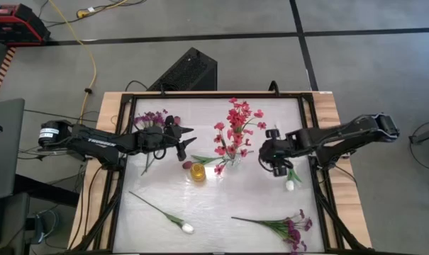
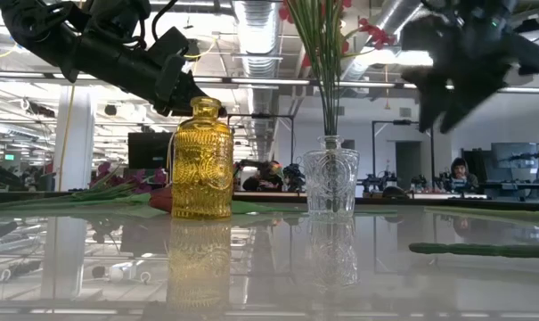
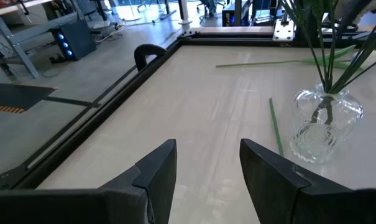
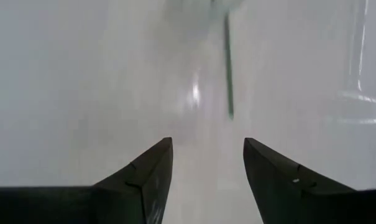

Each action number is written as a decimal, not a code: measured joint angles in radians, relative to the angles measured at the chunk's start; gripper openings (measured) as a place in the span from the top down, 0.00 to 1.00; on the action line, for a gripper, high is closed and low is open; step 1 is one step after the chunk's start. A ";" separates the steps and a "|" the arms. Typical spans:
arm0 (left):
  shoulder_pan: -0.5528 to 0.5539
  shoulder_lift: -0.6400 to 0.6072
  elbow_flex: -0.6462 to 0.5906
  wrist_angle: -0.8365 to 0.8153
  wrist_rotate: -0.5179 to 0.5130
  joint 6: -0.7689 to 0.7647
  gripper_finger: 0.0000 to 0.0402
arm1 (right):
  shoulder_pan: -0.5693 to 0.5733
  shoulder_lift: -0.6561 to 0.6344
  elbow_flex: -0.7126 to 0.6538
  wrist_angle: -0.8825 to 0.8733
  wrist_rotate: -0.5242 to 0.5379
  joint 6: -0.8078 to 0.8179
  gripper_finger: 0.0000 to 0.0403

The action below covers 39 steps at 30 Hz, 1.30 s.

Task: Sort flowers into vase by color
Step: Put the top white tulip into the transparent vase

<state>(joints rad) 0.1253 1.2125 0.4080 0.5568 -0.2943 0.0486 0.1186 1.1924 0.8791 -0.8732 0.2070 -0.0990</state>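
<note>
Right gripper [image 1: 276, 161] hovers just right of the clear glass vase [image 1: 232, 160], fingers spread with nothing between them; directly below it a white-bud flower [image 1: 291, 179] lies on the table [image 1: 221, 205], bud toward the near edge. Red-pink sprays [image 1: 234, 127] already stand in the clear vase; the yellow glass bottle [image 2: 201, 159] beside it looks empty. Left gripper [image 1: 184, 142] waits above the table left of the bottle, jaws apart and empty, with a purple spray [image 1: 150, 119] lying behind it. Another white-bud flower [image 1: 163, 212] and a purple spray [image 1: 288, 228] lie along the near side. Judgement: the step in hand looks like a pick of the white stem under the right arm. Best to descend straight, straddle the thin stem [image 4: 228, 62] across its length near mid-stem, and close fully, since it offers little to hold. Keep clear of the clear vase, which is close by and top-heavy. Hard to make out: the right wrist view shows only a short piece of stem, bud unseen; no third vessel for a third colour is visible.
</note>
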 joint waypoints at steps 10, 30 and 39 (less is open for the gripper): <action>0.000 0.000 0.000 0.000 0.000 -0.009 0.58 | -0.057 0.100 0.000 -0.256 0.020 -0.727 0.45; 0.000 0.000 0.000 -0.024 -0.001 0.011 0.58 | -0.021 0.346 -0.227 -0.164 0.064 -1.173 0.45; 0.000 0.000 0.000 -0.024 -0.004 0.010 0.58 | 0.016 0.308 -0.277 -0.051 0.011 -1.042 0.56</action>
<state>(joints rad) 0.1249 1.2125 0.4080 0.5325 -0.2984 0.0586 0.1343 1.5008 0.6018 -0.9245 0.2183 -1.1412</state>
